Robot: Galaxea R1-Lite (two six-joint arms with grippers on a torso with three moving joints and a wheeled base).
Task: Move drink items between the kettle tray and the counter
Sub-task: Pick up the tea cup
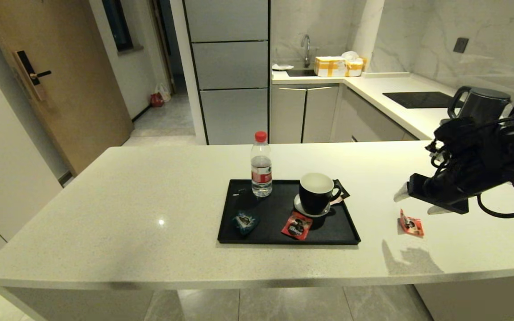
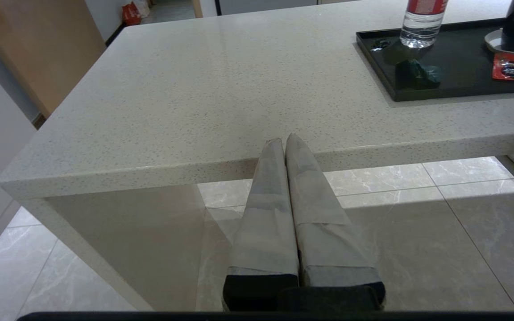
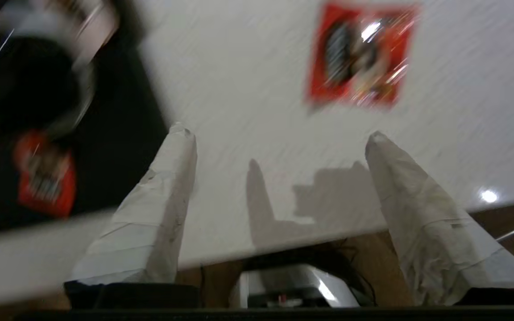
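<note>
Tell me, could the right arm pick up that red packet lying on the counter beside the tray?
Probably yes. The right gripper hangs just above the counter with its fingers spread apart, and the red sachet lies flat and alone close in front of them, with nothing between.

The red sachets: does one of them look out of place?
Yes. One red sachet lies on the black tray by the mug, while the other red sachet lies alone on the counter, under the open right pincer.
</note>
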